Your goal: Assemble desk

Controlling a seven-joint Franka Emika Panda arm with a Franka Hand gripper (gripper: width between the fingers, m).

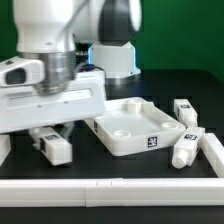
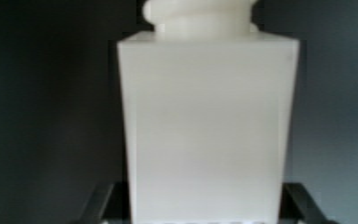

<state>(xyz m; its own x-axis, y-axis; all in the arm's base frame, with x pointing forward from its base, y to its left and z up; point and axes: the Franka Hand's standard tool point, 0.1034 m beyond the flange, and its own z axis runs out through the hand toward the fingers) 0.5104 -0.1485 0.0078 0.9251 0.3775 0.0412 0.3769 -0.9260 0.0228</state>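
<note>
Exterior view, black table (image 1: 95,168), green wall (image 1: 190,35), leg (image 1: 57,149) gripped

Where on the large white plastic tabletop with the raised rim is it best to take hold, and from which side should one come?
Probably by the raised rim of the large white plastic tabletop, coming straight down from above, with one jaw inside the wall and one outside. The tabletop lies flat with its open side up and looks too wide to span, while the rim wall is thin and upright.
</note>
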